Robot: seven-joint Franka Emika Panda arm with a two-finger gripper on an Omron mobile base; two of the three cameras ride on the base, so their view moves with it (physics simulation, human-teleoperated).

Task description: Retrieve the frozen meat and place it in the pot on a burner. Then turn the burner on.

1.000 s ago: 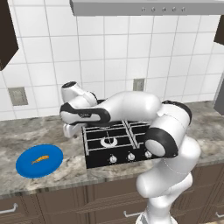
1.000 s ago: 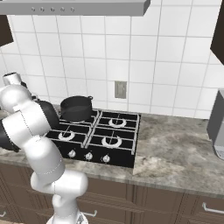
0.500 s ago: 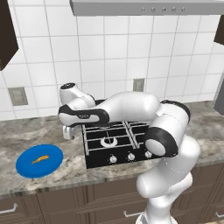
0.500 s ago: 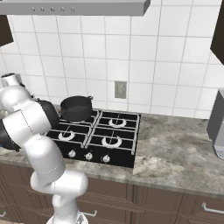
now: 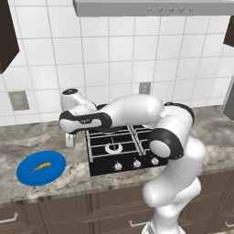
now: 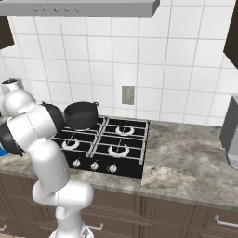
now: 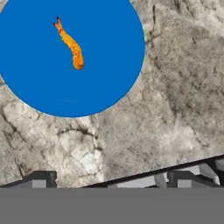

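The frozen meat is a small orange-brown lump lying on a round blue plate. In the left base view the meat and plate rest on the counter left of the cooktop. My gripper hangs open over the counter between the plate and the cooktop, holding nothing. Its fingertips stand wide apart at the bottom of the hand view, short of the plate. The dark pot sits on the rear left burner. A front burner shows under the light grey grates.
The stone counter stretches on both sides of the black cooktop. Silver knobs line the cooktop's front. A tiled wall with outlets stands behind, with a range hood above. A grey appliance stands far right.
The hand has drifted slightly left toward the plate. The jaws stay open and the meat has not moved.
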